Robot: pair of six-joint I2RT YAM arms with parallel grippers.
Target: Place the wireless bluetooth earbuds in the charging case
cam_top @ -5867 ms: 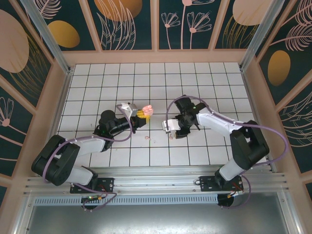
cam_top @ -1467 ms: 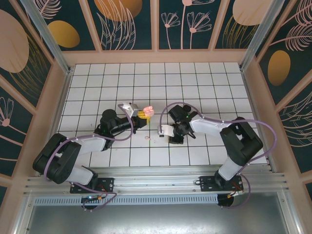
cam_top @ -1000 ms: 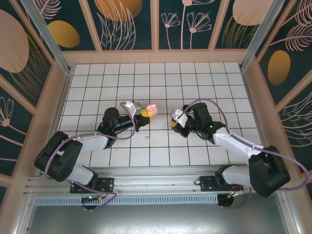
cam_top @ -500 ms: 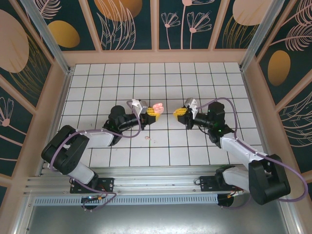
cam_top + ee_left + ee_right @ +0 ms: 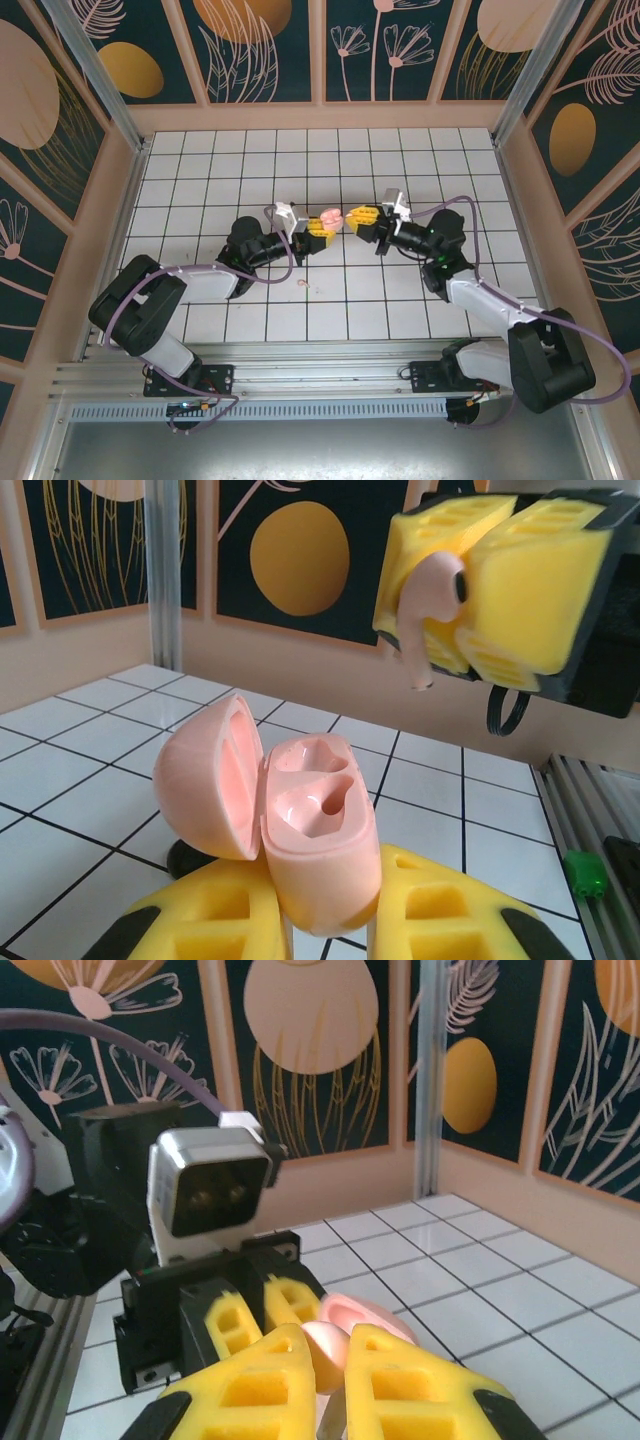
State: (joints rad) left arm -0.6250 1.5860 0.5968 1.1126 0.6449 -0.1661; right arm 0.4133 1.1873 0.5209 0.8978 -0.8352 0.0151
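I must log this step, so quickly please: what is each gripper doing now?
Left gripper: shut on the open pink charging case.
Right gripper: shut on a pale pink earbud.

1. The table has a white top ruled into a grid of square tiles by thin dark lines.
2. A pale peach border frames the top at 12, 3 and 9 o'clock.
3. One tiny pale pink earbud lies directly on the tiles at about 7 o'clock from the table's middle, close to a grid line, too small to tell how it is turned.
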